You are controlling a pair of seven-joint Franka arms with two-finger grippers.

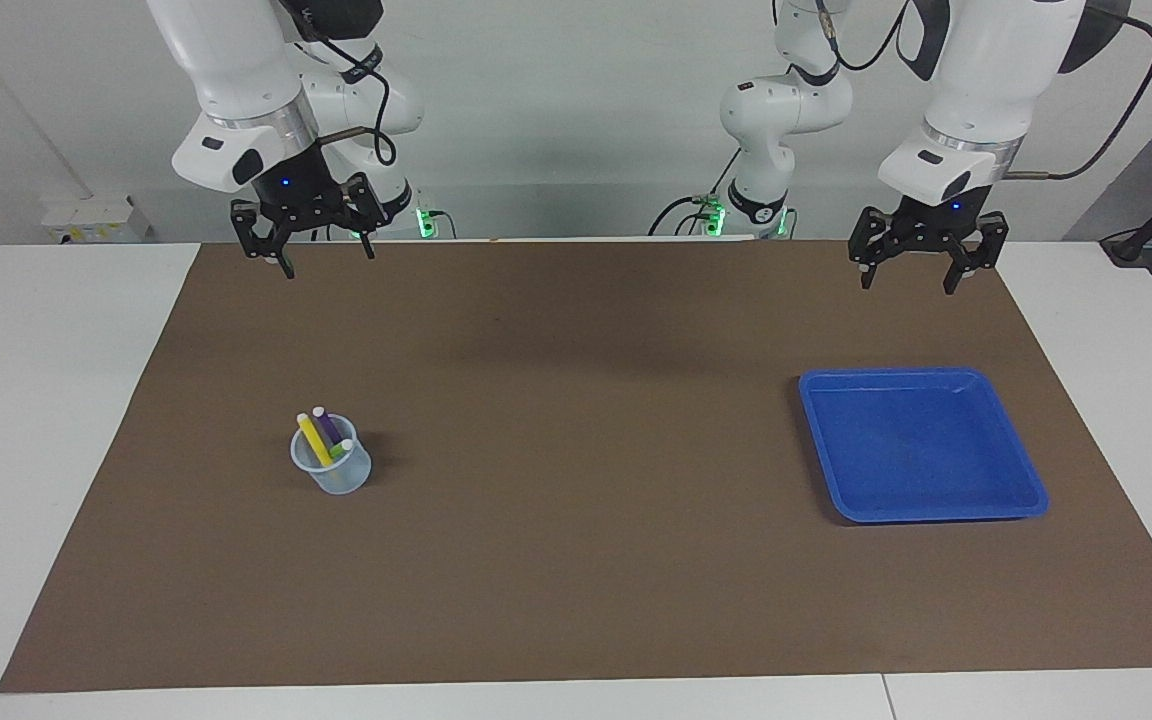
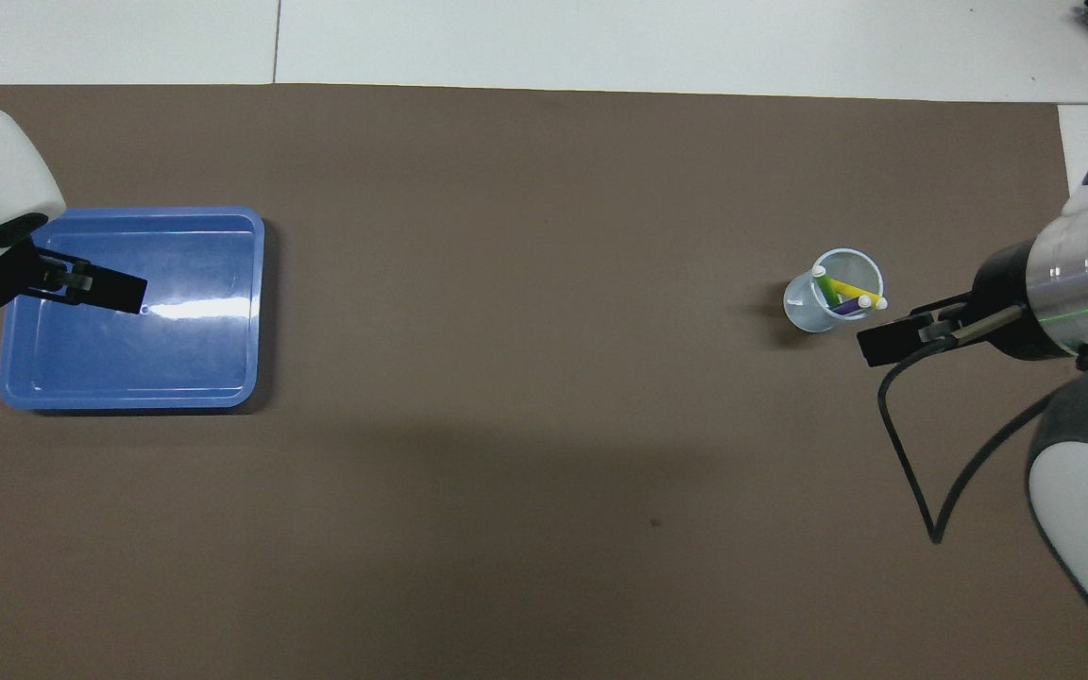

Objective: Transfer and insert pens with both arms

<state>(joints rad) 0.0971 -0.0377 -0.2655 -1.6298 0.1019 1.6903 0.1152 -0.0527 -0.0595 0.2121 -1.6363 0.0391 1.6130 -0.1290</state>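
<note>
Both grippers hang with fingers apart, holding nothing: the right gripper (image 1: 318, 255) over the mat near the cup, the left gripper (image 1: 914, 265) near the tray. Three pens (image 1: 324, 434) stand in a clear cup (image 1: 334, 470) on the mat, well below both grippers, toward the right arm's end.

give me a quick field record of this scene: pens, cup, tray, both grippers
pens: green, yellow and purple, all standing tilted in the cup
cup: clear, upright on the brown mat, toward the right arm's end
tray: blue, nothing in it, toward the left arm's end
right gripper: open, holding nothing, raised over the mat near the cup
left gripper: open, holding nothing, raised over the mat near the tray
task state: all three pens are in the cup, none in the tray
</note>
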